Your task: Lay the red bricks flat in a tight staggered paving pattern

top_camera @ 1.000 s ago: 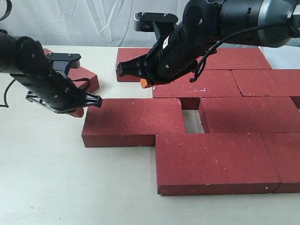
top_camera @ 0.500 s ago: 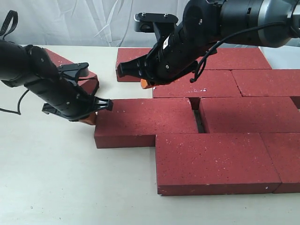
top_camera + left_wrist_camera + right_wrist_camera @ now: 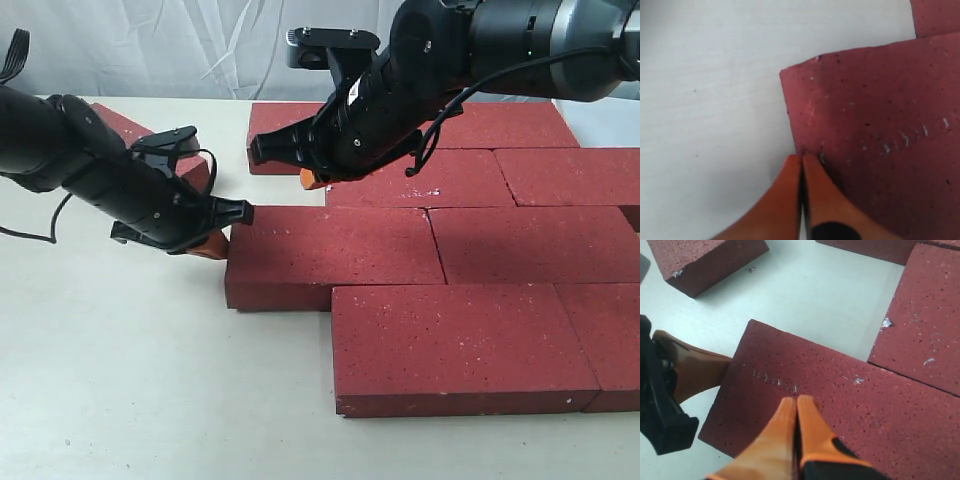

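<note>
Several dark red bricks lie flat in staggered rows on the pale table [image 3: 120, 390]. The middle-row brick [image 3: 330, 255] now butts against its right-hand neighbour [image 3: 535, 243]. My left gripper [image 3: 215, 243] is shut, its orange fingertips pressed to that brick's left end. The left wrist view shows the shut tips [image 3: 802, 159] at the brick's corner [image 3: 870, 140]. My right gripper [image 3: 310, 178] is shut and empty. It hovers over the same brick [image 3: 805, 385], tips together [image 3: 796, 401]. It does not touch.
A loose brick [image 3: 150, 140] lies apart at the back left behind my left arm, also in the right wrist view [image 3: 710, 260]. Front-row bricks [image 3: 455, 345] and back-row bricks [image 3: 430, 178] flank the pushed brick. Bare table lies at the front left.
My left gripper has pushed the middle-row brick to the right, closing the gap to its neighbour. The right arm has not moved.
</note>
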Controlling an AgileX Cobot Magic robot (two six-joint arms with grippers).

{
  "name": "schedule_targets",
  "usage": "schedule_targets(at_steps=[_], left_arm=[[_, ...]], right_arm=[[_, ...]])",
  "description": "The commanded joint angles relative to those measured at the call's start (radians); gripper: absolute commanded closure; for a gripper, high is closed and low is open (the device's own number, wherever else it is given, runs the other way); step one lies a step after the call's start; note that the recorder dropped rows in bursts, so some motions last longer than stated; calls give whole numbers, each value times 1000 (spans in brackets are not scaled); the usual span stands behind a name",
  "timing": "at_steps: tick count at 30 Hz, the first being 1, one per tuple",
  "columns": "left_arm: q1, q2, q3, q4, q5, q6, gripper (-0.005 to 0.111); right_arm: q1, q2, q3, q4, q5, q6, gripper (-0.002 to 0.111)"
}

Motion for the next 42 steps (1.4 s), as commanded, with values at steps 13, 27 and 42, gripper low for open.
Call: schedule_targets(at_steps=[13,27,42], left_arm=[[-27,1,-5,6,-7,77,107],[107,-151,-5,4,11,77,107],[197,-244,-5,151,-165,77,107]], right_arm=[[-1,-2,-2,-25,25,-4,109],[-1,0,-2,-34,37,-4,109],[1,0,-2,-4,55,-4,109]])
